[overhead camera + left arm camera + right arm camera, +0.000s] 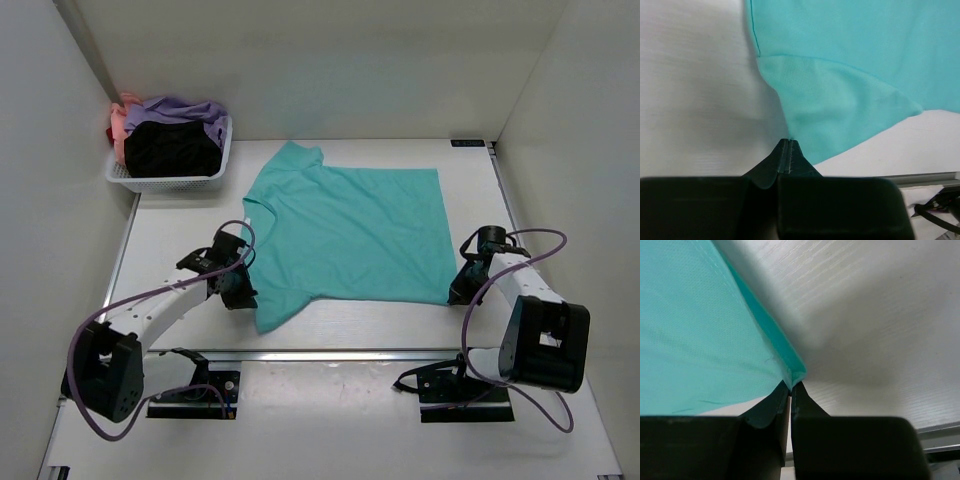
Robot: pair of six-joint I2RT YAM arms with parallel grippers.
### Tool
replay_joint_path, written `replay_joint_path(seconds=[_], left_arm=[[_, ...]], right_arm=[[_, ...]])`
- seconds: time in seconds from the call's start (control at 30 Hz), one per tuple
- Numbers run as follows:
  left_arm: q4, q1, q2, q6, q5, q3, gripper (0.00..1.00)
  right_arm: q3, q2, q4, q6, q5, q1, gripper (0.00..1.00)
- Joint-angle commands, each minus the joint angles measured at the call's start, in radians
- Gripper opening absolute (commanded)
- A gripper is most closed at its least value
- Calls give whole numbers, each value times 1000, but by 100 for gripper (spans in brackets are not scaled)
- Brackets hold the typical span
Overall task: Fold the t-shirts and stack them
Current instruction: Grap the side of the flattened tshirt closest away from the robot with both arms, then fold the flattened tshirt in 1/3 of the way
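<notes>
Left gripper [243, 294] pinches a sleeve of the teal shirt [350, 235], lower left; right gripper [457, 296] pinches its lower-right hem corner.

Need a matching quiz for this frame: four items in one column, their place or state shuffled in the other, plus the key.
Column 1
1. teal t-shirt
2. white basket
3. left gripper
4. right gripper

Column 2
A. shut on the hem's near corner
B. far-left corner of the table, holding other shirts
C. spread flat mid-table
D. shut on the near sleeve's edge

Pairs: 1-C, 2-B, 3-D, 4-A
</notes>
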Motion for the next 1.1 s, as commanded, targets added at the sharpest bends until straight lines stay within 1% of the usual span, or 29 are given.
replay_joint_path(seconds=[0.0, 0.13, 0.2, 0.33, 0.4, 0.53, 0.67, 0.7, 0.8, 1.0, 1.07], left_arm=[[-79, 23, -56, 33, -22, 84, 0], [-99, 41, -92, 31, -16, 136, 0], [-110, 39, -82, 39, -45, 173, 0], [-96, 44, -42, 47, -59, 239, 0], [-99, 67, -16, 42, -56, 265, 0], [-106, 69, 73, 57, -73, 382, 0], [-92, 95, 179, 60, -73, 489, 0], [-96, 108, 209, 63, -73, 515, 0], [-112, 134, 282, 70, -88, 598, 0], [-110, 199, 412, 66, -81, 696, 0], [-118, 205, 452, 71, -81, 735, 0]], right_arm=[[40, -66, -42, 21, 6, 8, 0], [40, -109, -78, 33, -4, 16, 0], [45, -121, -73, 33, -19, 7, 0], [69, -120, -76, 19, -42, -21, 0], [100, -88, -86, 9, -44, -25, 0], [203, -26, -93, -19, -24, -16, 0], [310, 86, -99, -70, 18, -4, 0], [365, 121, -107, -77, 27, 1, 0], [446, 199, -113, -102, 59, 22, 0], [569, 339, -118, -120, 41, 44, 0], [603, 386, -130, -125, 45, 57, 0]])
